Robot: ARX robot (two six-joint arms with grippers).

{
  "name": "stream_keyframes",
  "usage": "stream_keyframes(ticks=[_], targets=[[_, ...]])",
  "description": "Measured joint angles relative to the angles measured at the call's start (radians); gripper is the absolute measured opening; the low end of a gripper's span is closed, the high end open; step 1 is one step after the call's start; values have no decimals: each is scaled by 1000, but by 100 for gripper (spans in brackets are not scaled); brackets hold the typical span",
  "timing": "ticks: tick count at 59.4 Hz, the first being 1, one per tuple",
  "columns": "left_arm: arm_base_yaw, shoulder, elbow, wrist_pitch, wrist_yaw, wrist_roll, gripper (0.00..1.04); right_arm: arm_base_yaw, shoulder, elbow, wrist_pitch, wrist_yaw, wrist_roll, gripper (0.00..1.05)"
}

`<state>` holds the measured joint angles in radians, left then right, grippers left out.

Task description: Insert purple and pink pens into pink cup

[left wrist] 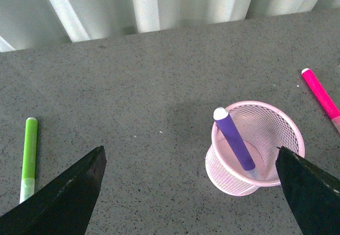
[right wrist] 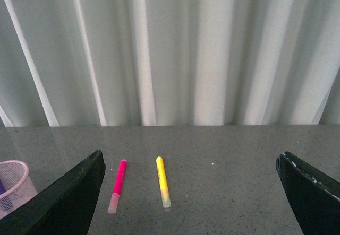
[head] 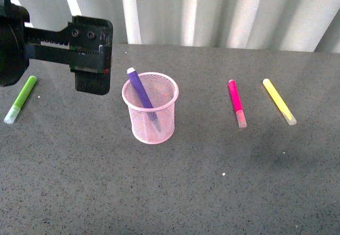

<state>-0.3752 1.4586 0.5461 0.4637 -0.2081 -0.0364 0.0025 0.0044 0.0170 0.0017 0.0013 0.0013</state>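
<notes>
Pink wire mesh forms the cup (head: 150, 119), which stands upright on the grey table (head: 175, 192) in the front view. The purple pen (head: 140, 90) is inside it, leaning, with its pale end above the rim. The pink pen (head: 236, 102) lies flat on the table well to the right of the cup, with the yellow marker (head: 279, 102) near it on the far side. The green marker (head: 21, 99) lies at the left edge. The left jaws hang above the table between the green marker and the cup, touching neither.

From the left wrist, the left jaws are spread wide and hold nothing. The cup (left wrist: 223, 168) sits ahead of them, close beside one tip, with the purple pen (left wrist: 236, 146) slanting inside. The pink pen (left wrist: 322, 97) lies beyond the cup.

From the right wrist, the right jaws are also spread wide and empty. The pink pen (right wrist: 117, 186) lies ahead, nearer one tip, and the yellow marker (right wrist: 162, 183) is just beside it.
</notes>
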Motion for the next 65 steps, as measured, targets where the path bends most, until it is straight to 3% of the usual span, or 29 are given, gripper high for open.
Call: stream_keyframes(ticks=[8, 11, 16, 21, 37, 56, 60, 65], targets=[[-2, 14, -6, 19, -12, 14, 97, 0, 0, 0, 0, 1, 0, 98], [-2, 53, -63, 236, -96, 19, 89, 0, 0, 0, 0, 1, 0, 98], [26, 69, -185, 544, -107, 26, 74, 0, 0, 0, 0, -1, 0, 98], [72, 13, -259, 679, -90, 28, 60, 0, 0, 0, 0, 1, 0, 98], [186, -255, -419, 594, 29, 29, 5, 0, 0, 0, 0, 1, 0, 98], [279, -589, -512, 359, 115, 32, 4, 0, 0, 0, 0, 0, 0, 98], [337, -657, -523, 300, 192, 32, 4, 0, 0, 0, 0, 0, 0, 98], [370, -752, -525, 220, 202, 32, 4, 0, 0, 0, 0, 0, 0, 98]])
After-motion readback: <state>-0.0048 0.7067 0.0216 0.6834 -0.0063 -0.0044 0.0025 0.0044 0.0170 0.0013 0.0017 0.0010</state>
